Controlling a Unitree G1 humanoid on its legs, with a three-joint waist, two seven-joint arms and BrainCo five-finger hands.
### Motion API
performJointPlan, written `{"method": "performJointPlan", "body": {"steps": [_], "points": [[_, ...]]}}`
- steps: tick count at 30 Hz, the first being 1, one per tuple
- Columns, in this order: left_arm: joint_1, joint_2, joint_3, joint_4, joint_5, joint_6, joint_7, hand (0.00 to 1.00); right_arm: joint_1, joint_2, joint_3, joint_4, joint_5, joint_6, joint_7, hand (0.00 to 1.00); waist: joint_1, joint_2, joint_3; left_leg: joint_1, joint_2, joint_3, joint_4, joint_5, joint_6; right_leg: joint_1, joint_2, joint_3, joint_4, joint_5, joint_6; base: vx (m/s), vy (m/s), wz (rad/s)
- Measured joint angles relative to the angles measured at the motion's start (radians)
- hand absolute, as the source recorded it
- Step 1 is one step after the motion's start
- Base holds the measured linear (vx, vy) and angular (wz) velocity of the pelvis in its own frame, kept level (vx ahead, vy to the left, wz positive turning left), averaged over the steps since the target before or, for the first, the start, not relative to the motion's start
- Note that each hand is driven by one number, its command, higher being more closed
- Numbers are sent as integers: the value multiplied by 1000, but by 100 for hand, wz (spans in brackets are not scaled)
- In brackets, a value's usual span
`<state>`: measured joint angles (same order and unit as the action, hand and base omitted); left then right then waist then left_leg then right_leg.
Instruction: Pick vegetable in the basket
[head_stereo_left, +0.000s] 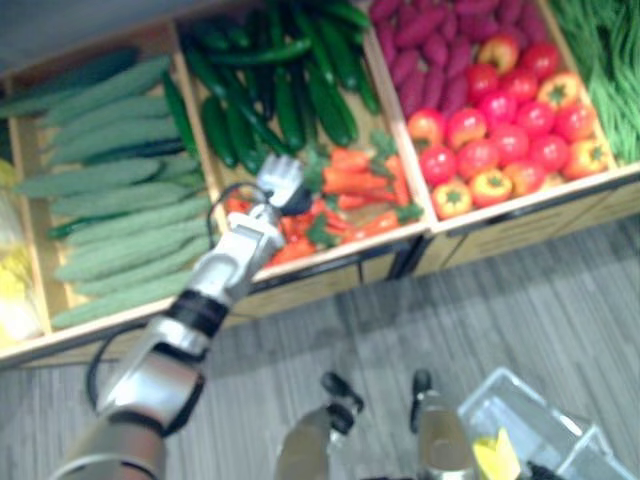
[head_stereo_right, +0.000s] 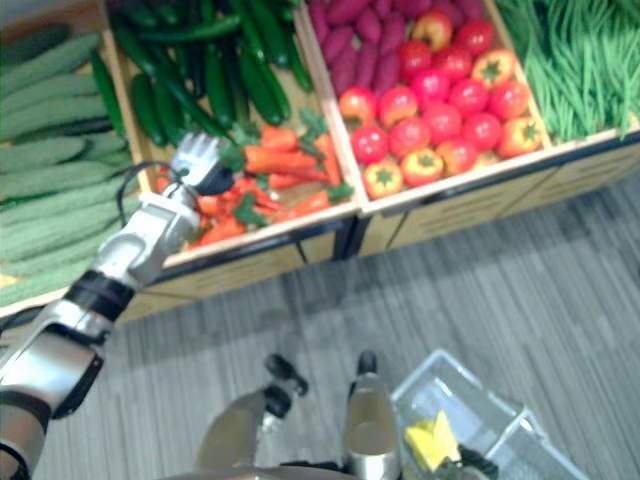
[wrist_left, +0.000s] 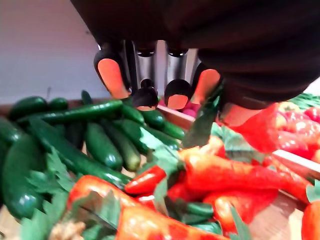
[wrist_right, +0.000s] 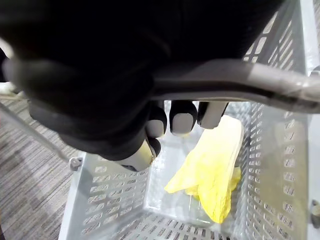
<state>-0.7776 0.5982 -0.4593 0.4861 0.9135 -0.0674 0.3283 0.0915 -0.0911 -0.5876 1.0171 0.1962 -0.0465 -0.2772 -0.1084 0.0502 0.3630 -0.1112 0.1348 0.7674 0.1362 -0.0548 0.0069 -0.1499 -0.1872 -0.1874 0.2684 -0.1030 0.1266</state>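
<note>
Lower edge cuts off basket (head_stereo_left: 545, 415); right edge cuts green beans (head_stereo_left: 600, 70).

Bright, even light, faint shadows, glossy sheen on dark green cucumbers (wrist_left: 102, 145)

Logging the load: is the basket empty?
No, a yellow vegetable lies inside the grey basket, whose handle the right hand grips.

Orange carrots (head_stereo_left: 350, 185), pale grey basket (wrist_right: 280, 150)
</note>
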Motion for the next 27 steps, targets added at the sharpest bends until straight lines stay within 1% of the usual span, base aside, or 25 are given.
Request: {"method": "performJointPlan", "body": {"steps": [1,2,5,6,7,8,9,10,11,12,13,14,15,16,17,18,19,20,21,22,23,24,25,26,27], "points": [[22,13,10,-29,-6,-11,0,100,-1,-1,-12,24,0,1,1,100,1,2,-22,5,-5,-17,-9,5,2,21,6,-4,-24,0,0,6,-52,14],[25,14,11,-32,-6,-11,0,100,-1,-1,-14,24,0,1,2,100,1,2,-23,6,-5,-18,-10,5,2,23,8,-4,-26,0,0,-7,-50,15],[118,25,79,-144,-24,-18,5,100,-2,-3,-34,65,0,5,2,100,1,-3,-52,27,-5,-32,10,1,1,71,13,7,-76,-7,-10,-29,-14,1],[141,27,94,-170,-38,-18,6,100,-4,-3,-33,67,0,6,2,100,3,-3,-52,26,4,-33,31,-7,1,75,16,16,-80,-7,-11,-42,-17,-33],[201,31,136,-233,-49,-17,11,100,-12,-9,-30,70,0,11,1,100,7,-4,-52,16,33,-54,108,-33,4,79,27,46,-85,-8,-12,-41,-16,-46],[231,31,152,-259,-50,-18,13,100,-14,-13,-28,70,0,13,2,100,9,-6,-52,9,44,-82,151,-40,8,83,28,63,-87,-11,-16,-54,-27,-83],[288,31,174,-319,-74,-18,17,100,-14,-26,2,71,0,14,2,100,20,-13,-55,-9,55,-185,227,-43,7,84,33,108,-88,-6,-23,-60,-39,-114],[348,29,204,-384,-87,-18,23,100,-22,-38,22,70,-1,17,2,100,32,-14,-55,-24,47,-330,280,-52,0,83,51,167,-88,6,-21,-66,-35,-126],[379,27,223,-418,-87,-19,26,100,-28,-47,41,69,-1,19,2,100,36,-15,-58,-37,33,-422,298,-70,-9,81,59,196,-87,11,-20,-90,55,-148],[434,19,246,-478,-90,-19,42,100,-36,-65,80,64,-2,21,3,100,46,-11,-69,-43,-13,-637,292,-116,-64,51,78,259,-74,16,-17,-89,176,-164],[470,3,253,-515,-89,-21,61,100,-38,-86,104,46,-4,26,4,100,57,13,-99,-17,-36,-790,243,-161,-106,14,108,316,-49,18,-11,-77,190,-151],[471,-17,253,-518,-89,-23,61,100,-32,-90,117,32,-4,29,5,100,52,14,-102,3,-41,-817,211,-184,-109,10,118,330,-50,18,-2,-28,146,-111],[468,-57,252,-518,-89,-28,63,100,-17,-71,124,-17,-26,41,7,100,41,-8,-103,33,-44,-773,187,-180,-100,9,107,361,-55,32,7,-60,122,-80],[472,-91,234,-518,-89,-29,66,100,14,-40,127,-103,-42,52,7,100,46,-33,-106,54,-47,-727,179,-180,-98,4,102,396,-57,45,13,-72,123,-84],[471,-103,220,-518,-89,-31,66,100,29,-27,135,-141,-43,60,6,100,46,-46,-108,62,-48,-705,178,-185,-100,0,102,415,-56,48,17,-128,135,-101],[472,-125,192,-522,-89,-37,68,100,58,-11,167,-218,-45,67,1,100,41,-66,-115,64,-47,-661,180,-194,-98,-16,101,437,-60,57,13,-102,116,-110],[472,-136,165,-525,-89,-44,68,100,69,-4,196,-284,-67,69,-2,100,41,-81,-124,62,-46,-608,180,-195,-86,-42,84,419,-71,62,-18,-103,134,-119],[472,-139,152,-526,-90,-46,68,100,67,-5,210,-316,-80,70,-4,100,37,-80,-124,62,-43,-577,179,-191,-76,-55,72,374,-80,58,-65,-89,115,-137],[474,-148,141,-526,-105,-58,65,100,63,-6,234,-379,-96,70,-8,100,33,-70,-125,65,-12,-516,164,-186,-63,-94,40,248,-45,44,-119,-55,58,-147],[476,-161,147,-526,-120,-61,61,100,60,-3,260,-431,-120,69,-11,100,34,-78,-124,83,-1,-460,151,-185,-63,-128,3,113,67,41,-125,18,16,-159],[484,-171,155,-526,-127,-60,59,100,60,-1,272,-461,-122,68,-13,100,34,-87,-129,102,2,-421,145,-185,-63,-114,-15,52,122,37,-130,79,-17,-124],[491,-177,162,-527,-128,-60,59,100,55,-1,277,-475,-122,67,-14,100,34,-91,-132,111,4,-395,148,-186,-63,-99,-25,13,127,2,-115,89,-13,-132],[522,-203,195,-536,-149,-60,57,100,12,-2,283,-492,-141,67,-29,100,28,-85,-128,115,23,-328,182,-188,-67,-110,-38,-60,117,38,-115,33,-21,-115],[536,-219,203,-536,-161,-59,55,100,0,-6,288,-492,-150,67,-33,100,26,-78,-126,124,27,-301,189,-191,-70,-117,-30,-105,128,63,-127,13,-14,-146],[563,-242,213,-537,-171,-59,55,100,-22,-11,302,-492,-152,70,-39,100,34,-65,-128,152,46,-271,183,-191,-69,-124,-22,-165,141,96,-176,-45,-56,-153]]}}
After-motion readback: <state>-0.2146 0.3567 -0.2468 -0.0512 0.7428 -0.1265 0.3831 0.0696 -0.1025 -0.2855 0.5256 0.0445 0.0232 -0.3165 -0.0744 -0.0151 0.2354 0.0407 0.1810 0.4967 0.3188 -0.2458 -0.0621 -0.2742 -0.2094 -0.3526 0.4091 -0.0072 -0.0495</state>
